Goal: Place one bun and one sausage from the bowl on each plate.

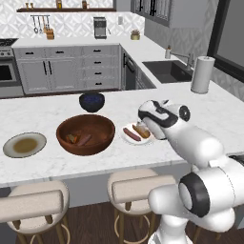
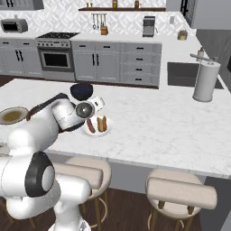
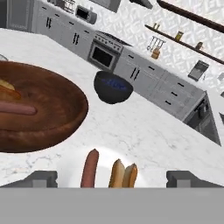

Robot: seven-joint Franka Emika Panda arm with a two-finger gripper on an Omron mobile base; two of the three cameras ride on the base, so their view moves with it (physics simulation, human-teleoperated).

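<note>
Reddish-brown wooden bowl at centre frame, white plate right with sausage and bun, gripper jaws wide open above them, holding nothing

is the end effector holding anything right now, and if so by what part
Nothing is held. The end effector stands open above the round white plate, its tips apart on either side of the reddish sausage and tan bun lying there.
</note>
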